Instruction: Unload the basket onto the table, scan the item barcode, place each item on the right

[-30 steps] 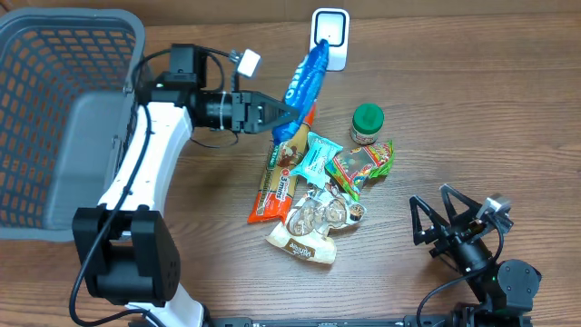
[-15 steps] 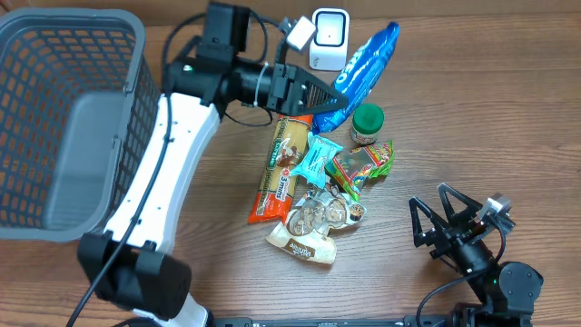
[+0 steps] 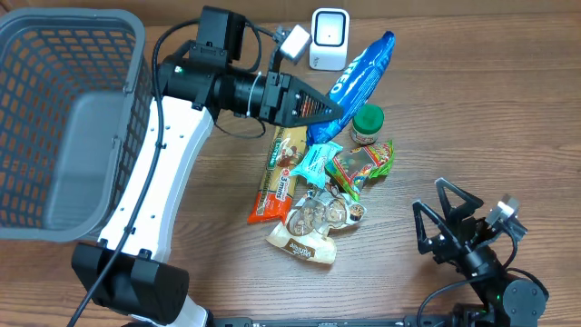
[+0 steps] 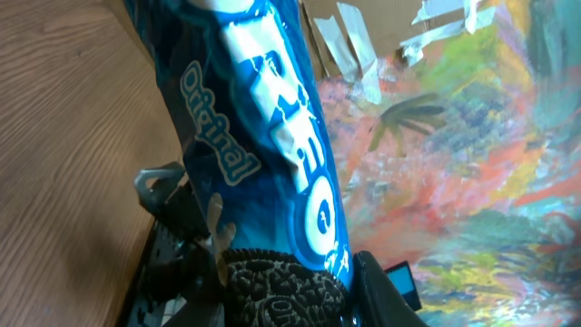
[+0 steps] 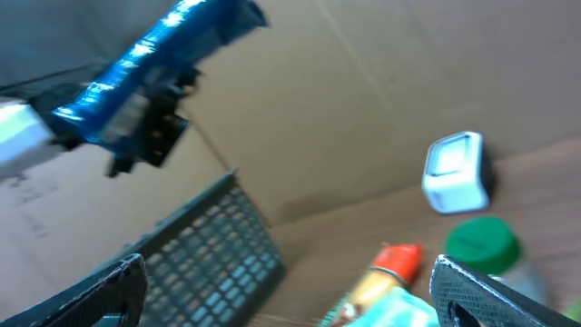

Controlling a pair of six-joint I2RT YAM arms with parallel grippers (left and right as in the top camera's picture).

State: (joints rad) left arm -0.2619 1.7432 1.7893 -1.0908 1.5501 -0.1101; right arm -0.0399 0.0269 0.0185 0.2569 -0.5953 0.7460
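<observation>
Two arms work at a wooden table (image 3: 490,100). The left gripper (image 3: 329,111) pinches the lower end of a blue Oreo pack (image 3: 363,68), jaws drawn in narrow on the wrapper. The pack is held up off the table and tilted, its free end pointing up and to the right. It sits just right of the white barcode scanner (image 3: 329,38), which stands at the far table edge; the two are near but not touching. In the left wrist view the pack fills the frame, with "Original" lettering and a printed cookie between the dark fingers (image 4: 177,272). No barcode can be made out on the faces shown.

The right gripper (image 3: 445,218) is at the near right of the table, well away from everything, with jaws spread wide and nothing between them. Its wrist camera looks across at the raised pack, the scanner and the basket mesh, all blurred.

A grey mesh basket (image 3: 36,54) stands at the far left. In the middle lies a snack pile: a long orange-and-tan packet (image 3: 280,173), a teal packet (image 3: 313,162), a green-and-red packet (image 3: 361,163) and a white cookie pouch (image 3: 309,232), all overlapping. A green-lidded jar (image 3: 367,123) stands upright just beside the pile, below the lifted pack.
</observation>
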